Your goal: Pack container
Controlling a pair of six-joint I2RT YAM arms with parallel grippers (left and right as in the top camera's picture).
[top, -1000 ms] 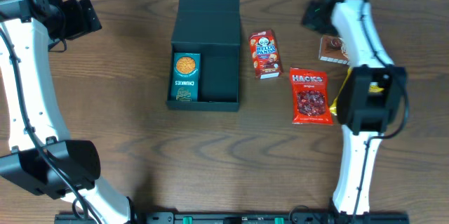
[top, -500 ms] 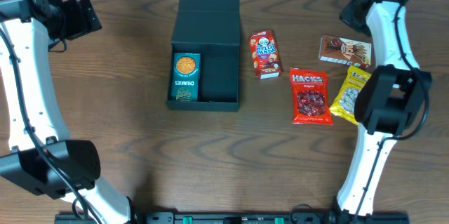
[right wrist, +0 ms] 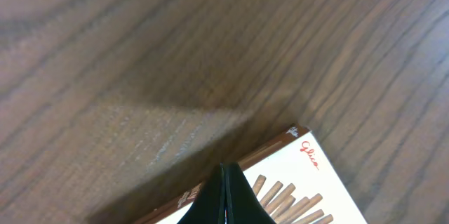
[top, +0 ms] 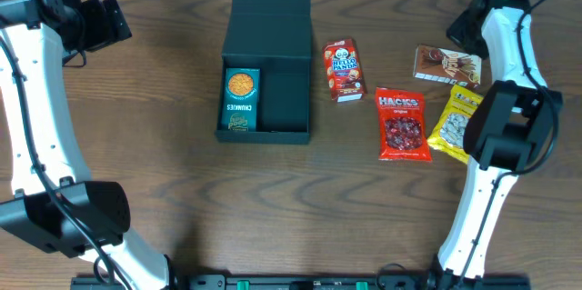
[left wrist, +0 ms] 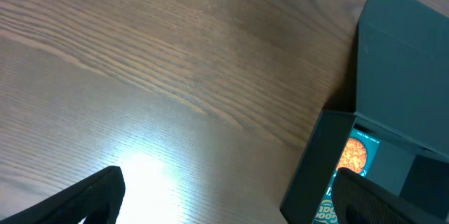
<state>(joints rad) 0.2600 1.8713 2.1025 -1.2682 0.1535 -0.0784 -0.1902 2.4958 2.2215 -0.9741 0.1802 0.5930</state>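
Fetching another snack for the container (top: 271, 22), the right pincer (right wrist: 226, 199) hovers clenched, empty, by the biscuit-stick box (right wrist: 302, 182); opening probably comes next.

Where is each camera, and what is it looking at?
Overhead: above the table, looking straight down at the container, snacks and both white arms.
Left wrist: on the left arm, looking down at the container's corner; open left pincer frames the bottom.
Right wrist: low over the biscuit-stick box; shut right pincer at the bottom.
Shared: overhead and left wrist both show the teal packet in the container.
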